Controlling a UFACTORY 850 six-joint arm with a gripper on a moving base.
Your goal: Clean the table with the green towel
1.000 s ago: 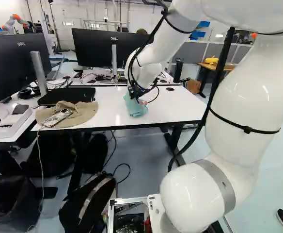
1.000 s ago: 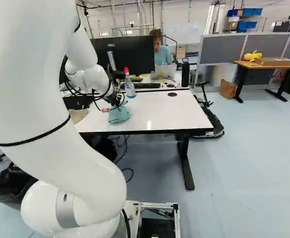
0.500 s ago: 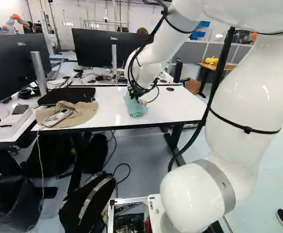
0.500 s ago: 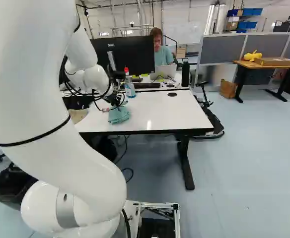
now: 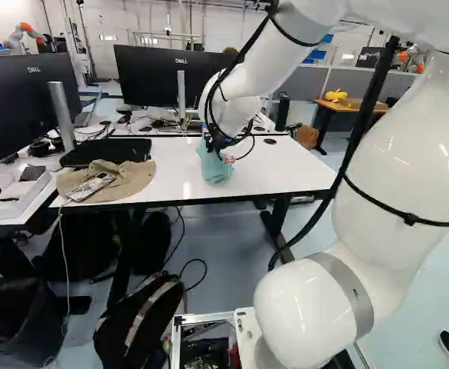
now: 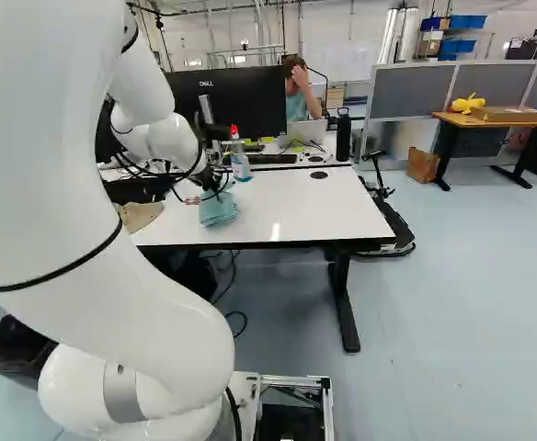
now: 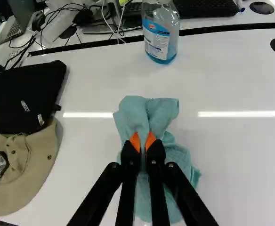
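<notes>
Now, tool (image 6: 217, 189) pinching bunched green towel (image 7: 133, 113) between orange pads (image 7: 134, 141), white table (image 7: 231, 84) beneath, bottle (image 7: 162, 35) ahead.

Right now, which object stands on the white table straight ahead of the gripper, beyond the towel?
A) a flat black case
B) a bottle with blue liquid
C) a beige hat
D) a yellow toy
B: in the wrist view the bottle with blue liquid stands beyond the towel, ahead of the gripper, near the far edge of the white table.
</notes>
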